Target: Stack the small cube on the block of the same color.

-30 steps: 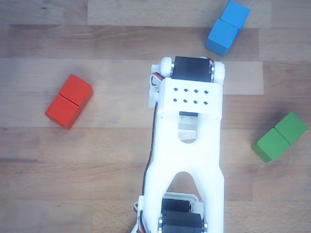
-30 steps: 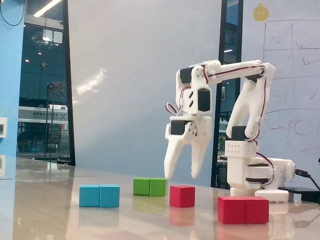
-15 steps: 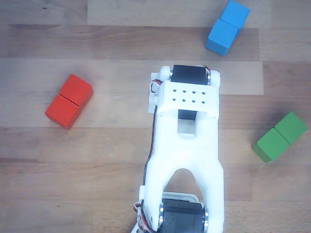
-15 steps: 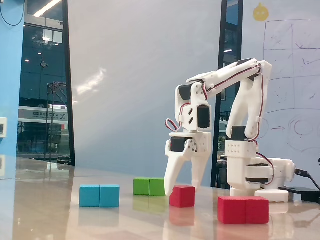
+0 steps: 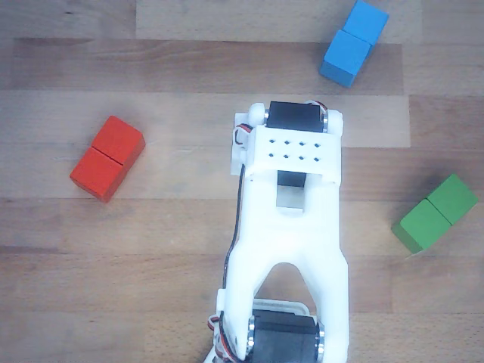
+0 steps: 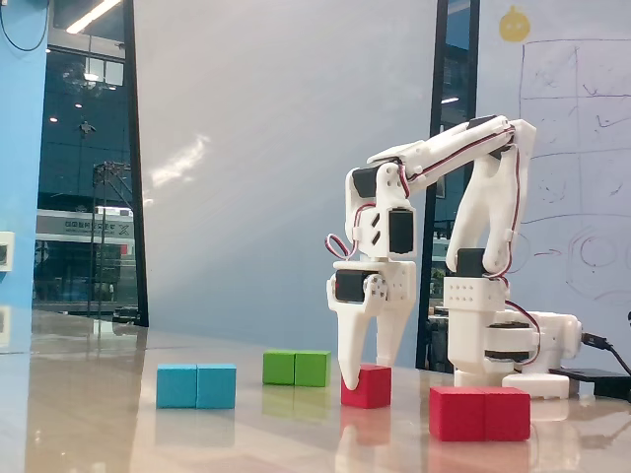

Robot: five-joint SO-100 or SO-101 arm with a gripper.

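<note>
Between open jaws, small cube

Overhead down, low side, sharing arm

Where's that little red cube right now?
In the fixed view the small red cube sits on the table between the gripper fingertips, right of the green block and left of the long red block.

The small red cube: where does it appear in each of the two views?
Other view: the small cube is not visible; the white arm seems to cover it.
Fixed view: the small cube stands on the table at lower centre, at the tips of the end effector.
Shared landmark: the red block, left in the other view, lower right in the fixed view.
</note>
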